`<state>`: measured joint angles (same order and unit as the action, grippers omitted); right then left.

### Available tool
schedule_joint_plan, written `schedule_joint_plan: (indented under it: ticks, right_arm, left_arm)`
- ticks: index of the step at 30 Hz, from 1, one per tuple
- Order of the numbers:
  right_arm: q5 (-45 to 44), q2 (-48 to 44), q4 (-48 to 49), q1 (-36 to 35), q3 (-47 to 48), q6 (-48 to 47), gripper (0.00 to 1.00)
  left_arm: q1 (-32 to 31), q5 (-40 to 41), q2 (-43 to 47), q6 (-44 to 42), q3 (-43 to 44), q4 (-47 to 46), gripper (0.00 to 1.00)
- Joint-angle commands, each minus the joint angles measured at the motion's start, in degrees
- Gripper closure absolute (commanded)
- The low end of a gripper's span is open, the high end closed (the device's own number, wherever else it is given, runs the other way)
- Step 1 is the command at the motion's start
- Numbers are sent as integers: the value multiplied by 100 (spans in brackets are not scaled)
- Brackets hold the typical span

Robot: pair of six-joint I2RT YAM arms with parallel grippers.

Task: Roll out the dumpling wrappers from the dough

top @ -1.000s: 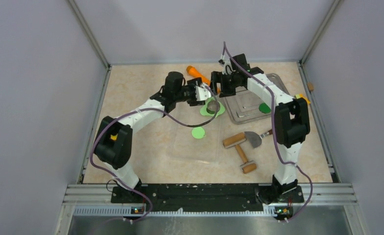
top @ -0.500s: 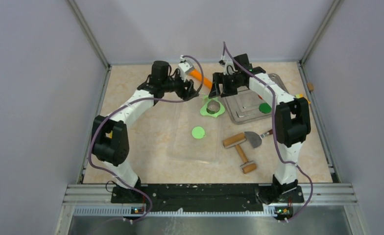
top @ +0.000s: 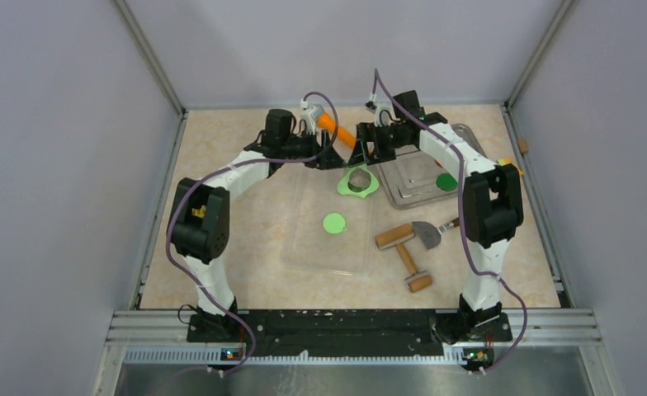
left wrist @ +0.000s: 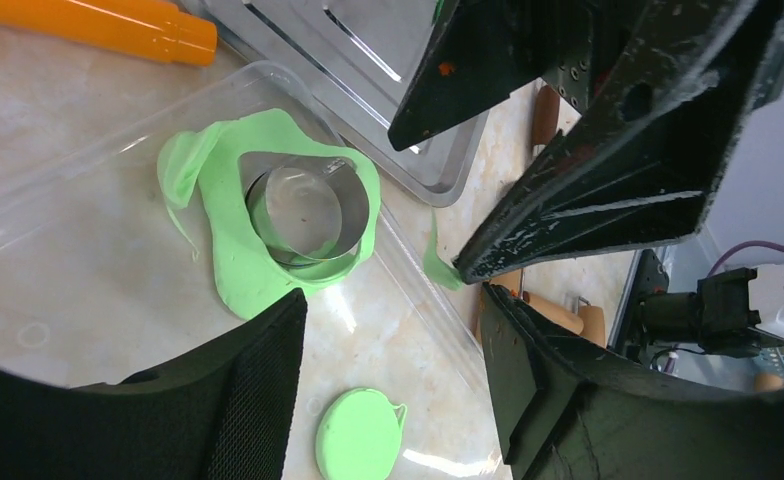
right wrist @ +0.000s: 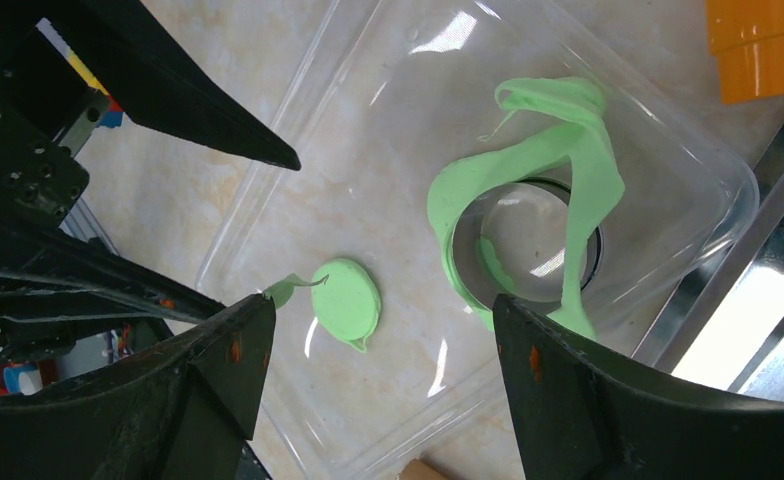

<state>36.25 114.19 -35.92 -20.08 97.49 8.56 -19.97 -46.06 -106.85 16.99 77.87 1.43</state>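
The dough [top: 370,186] is a thin lime-green sheet in the far right corner of a clear plastic tray [top: 304,247]. A metal ring cutter [top: 358,178] stands in it. In the left wrist view the dough [left wrist: 233,270] wraps the cutter [left wrist: 308,205]; its far edge [right wrist: 568,110] is folded up. One dumpling wrapper [top: 333,223] lies flat in the tray [left wrist: 358,435] [right wrist: 346,298]. My left gripper [top: 330,157] [left wrist: 393,370] hovers open and empty just left of the dough. My right gripper [top: 363,155] [right wrist: 378,340] is open above it, with a dough scrap [right wrist: 286,290] on one fingertip.
A metal tray [top: 411,194] with a darker green disc [top: 446,182] sits right of the dough. An orange tool [top: 332,125] lies behind the grippers. A wooden hand roller [top: 404,247] and a scraper [top: 426,233] lie at the right front.
My left gripper pulled back from the cutter towards the far left, then came part way back. The right arm, dough and wrapper have stayed put.
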Motion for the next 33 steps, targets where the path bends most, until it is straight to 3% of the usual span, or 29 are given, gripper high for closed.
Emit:
schedule_joint_plan:
  ticks: [1,20,27,33]
  right_arm:
    - [178,-26,192,11,77,41,19]
    - [365,-60,242,5,33,180,19]
    - [-52,-161,162,53,85,-18,19]
    - [-927,-123,-46,185,82,-464,32]
  left_arm:
    - [-6,-52,-127,454,54,-503,34]
    - [-7,256,-468,278,256,-312,36]
    - [1,892,-497,8,482,132,37]
    - [67,1069,-253,-549,558,554,38]
